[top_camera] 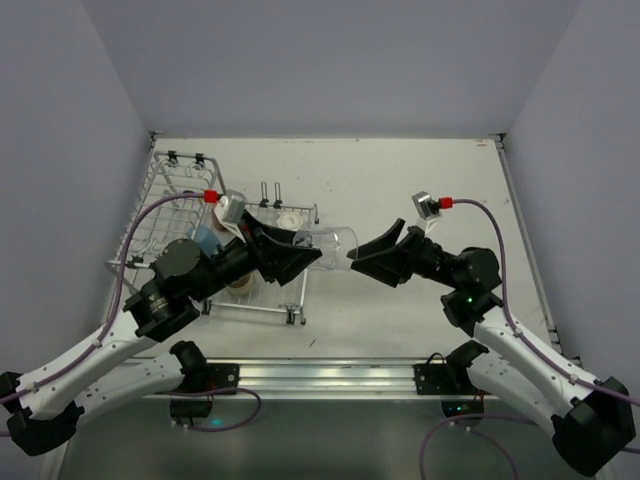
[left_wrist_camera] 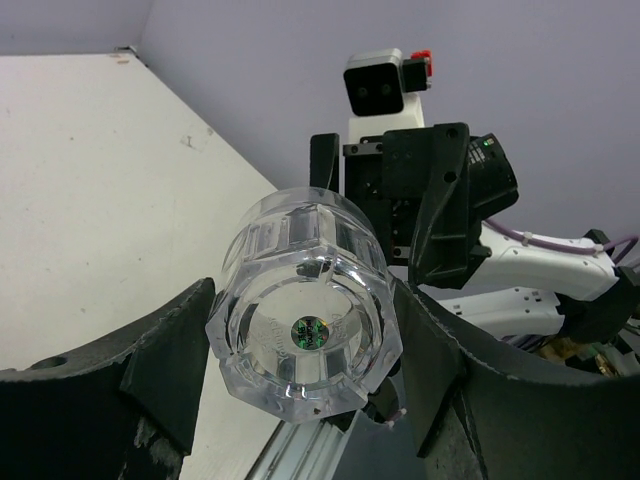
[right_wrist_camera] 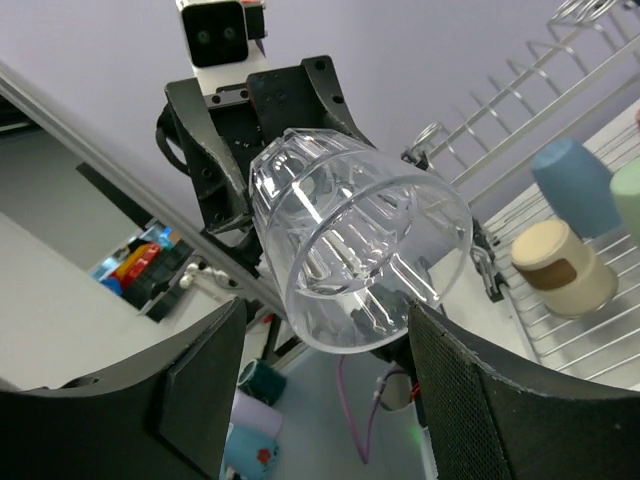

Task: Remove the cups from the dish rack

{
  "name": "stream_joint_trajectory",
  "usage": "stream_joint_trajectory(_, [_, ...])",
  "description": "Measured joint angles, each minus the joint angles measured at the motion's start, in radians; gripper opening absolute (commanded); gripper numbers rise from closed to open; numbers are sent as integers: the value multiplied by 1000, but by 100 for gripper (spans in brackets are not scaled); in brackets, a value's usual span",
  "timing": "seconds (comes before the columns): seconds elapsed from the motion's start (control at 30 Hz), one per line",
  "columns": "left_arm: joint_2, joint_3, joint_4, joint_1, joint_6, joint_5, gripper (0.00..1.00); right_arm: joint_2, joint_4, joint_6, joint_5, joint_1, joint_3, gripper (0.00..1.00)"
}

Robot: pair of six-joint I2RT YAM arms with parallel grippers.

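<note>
clear cup (top_camera: 330,243) held sideways in mid-air, left gripper (top_camera: 310,251) clamped on its base end, just right of the dish rack (top_camera: 165,200). right gripper (top_camera: 358,256) spread wide, fingers flanking the cup's mouth (contact unclear). bare table (top_camera: 400,180) beyond and right.

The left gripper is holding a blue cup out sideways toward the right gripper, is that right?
No, the cup is clear, not blue; the left wrist view shows it. The left gripper does hold it out sideways toward the right gripper.
</note>
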Motion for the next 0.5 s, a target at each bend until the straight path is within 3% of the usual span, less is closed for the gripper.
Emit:
stream_joint_trajectory(0.1, [34,0,32,0,-5,21,0,61,97,62,-45,0,0,64])
stream_joint_trajectory(0.2, [59,-9,64,0,-10,35,0,91,182,111,-76,0,0,53])
stream_joint_trajectory(0.3, [75,-20,86,0,-12,48,0,91,229,138,-87,0,2,28])
stream_joint_trajectory(0.37, [80,-24,110,-1,-27,64,0,92,241,146,-90,-2,3,5])
stream_joint_trajectory(0.43, [81,-24,130,-2,-39,84,0,95,259,163,-98,-4,6,0])
stream_joint_trajectory(0.47, [81,-24,137,-2,-51,94,14,94,272,169,-105,-3,11,0])
stream_joint_trajectory(0.5, [81,-24,147,-2,-53,100,69,94,280,172,-108,-3,17,0])
